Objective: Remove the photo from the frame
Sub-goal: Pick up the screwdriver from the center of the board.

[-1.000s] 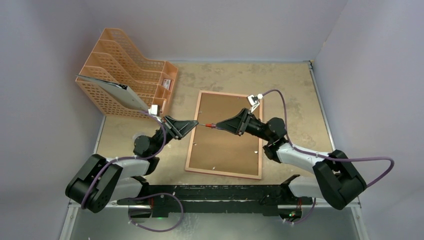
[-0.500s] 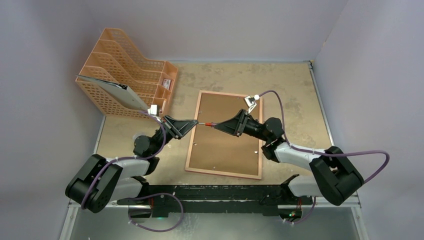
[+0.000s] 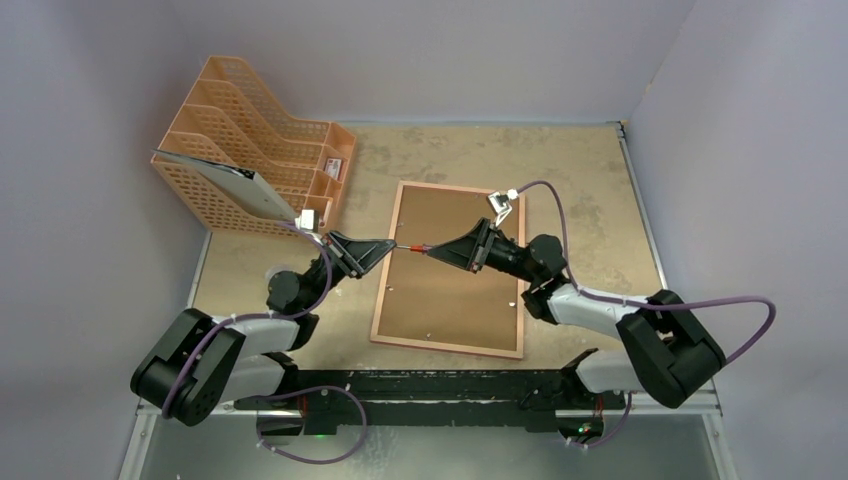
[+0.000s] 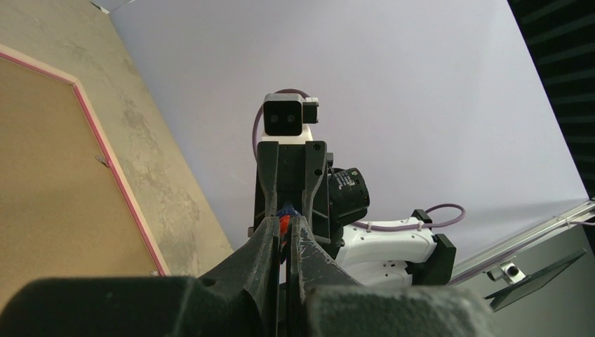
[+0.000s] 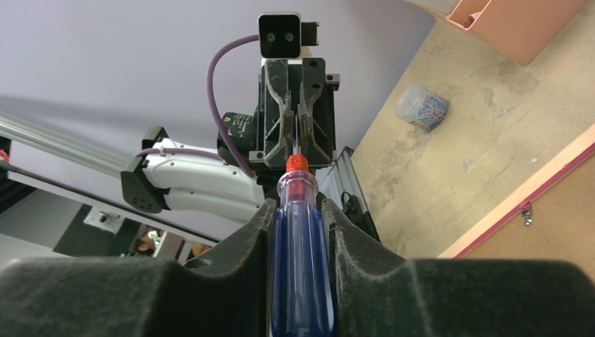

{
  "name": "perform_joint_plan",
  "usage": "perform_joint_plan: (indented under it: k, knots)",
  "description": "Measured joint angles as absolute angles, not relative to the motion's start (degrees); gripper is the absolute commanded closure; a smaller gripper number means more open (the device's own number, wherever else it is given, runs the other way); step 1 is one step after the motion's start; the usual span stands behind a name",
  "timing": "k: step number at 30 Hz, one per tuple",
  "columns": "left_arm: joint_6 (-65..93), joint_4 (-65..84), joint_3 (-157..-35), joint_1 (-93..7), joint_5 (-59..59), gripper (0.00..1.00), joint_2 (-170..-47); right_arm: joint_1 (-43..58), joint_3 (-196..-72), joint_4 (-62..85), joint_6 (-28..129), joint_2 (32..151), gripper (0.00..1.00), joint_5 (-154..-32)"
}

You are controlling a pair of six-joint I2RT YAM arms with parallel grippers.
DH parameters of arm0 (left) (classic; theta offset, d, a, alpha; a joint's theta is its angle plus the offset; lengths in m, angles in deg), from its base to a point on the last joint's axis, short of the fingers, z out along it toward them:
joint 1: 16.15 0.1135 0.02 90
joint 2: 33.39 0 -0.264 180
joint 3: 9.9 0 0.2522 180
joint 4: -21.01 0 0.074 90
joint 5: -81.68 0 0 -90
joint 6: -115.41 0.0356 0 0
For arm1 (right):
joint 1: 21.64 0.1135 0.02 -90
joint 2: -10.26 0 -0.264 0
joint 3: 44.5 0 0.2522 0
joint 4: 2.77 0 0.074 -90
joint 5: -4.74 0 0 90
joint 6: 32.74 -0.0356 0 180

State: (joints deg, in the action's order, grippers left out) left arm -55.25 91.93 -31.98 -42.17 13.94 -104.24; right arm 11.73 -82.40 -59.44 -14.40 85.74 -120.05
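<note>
The frame (image 3: 446, 346) lies face down on the table, its brown fibreboard back (image 3: 450, 300) up with small metal clips (image 5: 526, 214) at the rim. The photo is hidden under that board. A screwdriver (image 3: 414, 248) hangs level above the frame's upper left part, between both arms. My left gripper (image 3: 396, 246) is shut on its thin metal shaft (image 4: 284, 226). My right gripper (image 3: 433, 250) is still closing on its blue handle (image 5: 297, 253), whose red collar (image 5: 297, 163) sticks out past the fingertips. The two grippers face each other tip to tip.
An orange mesh file rack (image 3: 255, 150) stands at the back left with a grey sheet (image 3: 225, 180) leaning in it. A small clear jar of coloured clips (image 5: 421, 107) sits on the table left of the frame. Grey walls close in the table on three sides.
The right arm has slid a little to the left along the screwdriver and its jaws have narrowed onto the handle. The left arm and the frame have not moved.
</note>
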Motion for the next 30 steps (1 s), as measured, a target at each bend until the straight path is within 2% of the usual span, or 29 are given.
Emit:
perform_joint_plan:
  k: [5,10,17,24,28,30]
  knots:
    - [-54.97,91.91,-31.98,-42.17,13.89,1.00,-104.26,11.73,-82.49,-60.73,-15.36,86.90,0.76,-120.18]
    - [-54.95,91.93,-31.98,-42.15,13.87,1.00,-104.26,11.73,-82.49,-61.41,-15.73,87.34,0.64,-120.20]
    - [-54.92,91.91,-31.98,-42.17,13.96,1.00,-104.26,11.75,-82.57,-61.39,-15.89,87.69,0.61,-120.11]
    - [-54.86,91.89,-31.98,-42.21,13.91,1.00,-104.35,11.75,-82.92,-61.45,-16.17,87.95,0.81,-119.85]
    - [-54.88,91.93,-31.98,-42.21,13.89,1.00,-104.37,11.75,-83.10,-61.43,-16.17,88.02,0.98,-119.83]
    - [-54.82,91.93,-31.98,-42.21,13.89,0.97,-104.48,11.75,-83.12,-61.43,-16.10,88.21,1.00,-119.83]
